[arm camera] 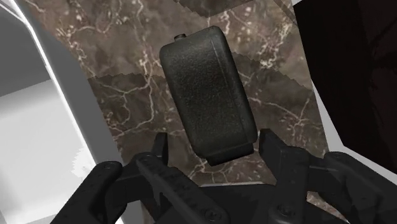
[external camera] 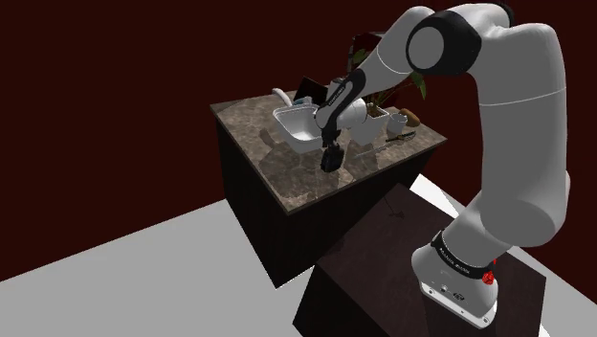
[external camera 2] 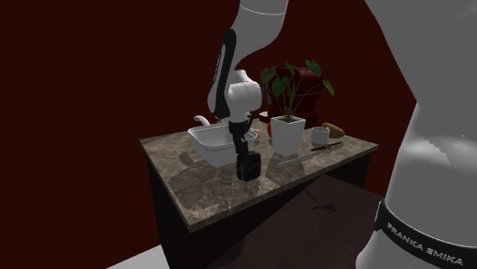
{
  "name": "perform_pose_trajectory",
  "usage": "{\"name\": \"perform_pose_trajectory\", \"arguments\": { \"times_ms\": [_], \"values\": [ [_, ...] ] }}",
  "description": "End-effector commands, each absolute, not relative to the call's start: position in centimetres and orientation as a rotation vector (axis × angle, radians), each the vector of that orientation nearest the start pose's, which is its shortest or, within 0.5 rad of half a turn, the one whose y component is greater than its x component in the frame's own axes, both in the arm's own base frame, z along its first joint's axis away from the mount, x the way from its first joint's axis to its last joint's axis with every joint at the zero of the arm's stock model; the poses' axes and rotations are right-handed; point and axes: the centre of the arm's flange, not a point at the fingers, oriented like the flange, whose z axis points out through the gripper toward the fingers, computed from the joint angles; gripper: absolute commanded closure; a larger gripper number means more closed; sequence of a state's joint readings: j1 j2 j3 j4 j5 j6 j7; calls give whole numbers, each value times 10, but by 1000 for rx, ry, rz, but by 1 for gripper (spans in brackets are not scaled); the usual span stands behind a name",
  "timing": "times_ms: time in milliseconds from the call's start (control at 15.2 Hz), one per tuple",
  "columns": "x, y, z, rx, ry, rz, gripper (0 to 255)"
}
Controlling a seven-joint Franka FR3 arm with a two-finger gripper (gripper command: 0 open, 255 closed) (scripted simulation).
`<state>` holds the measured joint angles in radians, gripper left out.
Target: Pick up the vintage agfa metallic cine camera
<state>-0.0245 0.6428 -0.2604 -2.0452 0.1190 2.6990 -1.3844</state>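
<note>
Camera [arm camera: 207,95] dark grey, pebbled; counter [arm camera: 127,95] brown, white-veined; basin [external camera 2: 206,136] white; gripper [arm camera: 214,141] black.

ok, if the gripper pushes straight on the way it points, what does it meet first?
The dark cine camera, just ahead and flanked by the open gripper; its near end would probably meet the palm first. The marble counter lies beyond it.
</note>
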Motion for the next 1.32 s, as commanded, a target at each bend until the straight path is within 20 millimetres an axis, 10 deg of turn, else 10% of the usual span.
{"name": "perform_pose_trajectory", "arguments": {
  "times_ms": [0,528,1254],
  "values": [
    [558,-170,112,-2781,-1619,121,255],
    [564,-168,115,-2781,-1619,122,255],
    [564,-168,173,-2781,-1619,122,255]
  ]
}}
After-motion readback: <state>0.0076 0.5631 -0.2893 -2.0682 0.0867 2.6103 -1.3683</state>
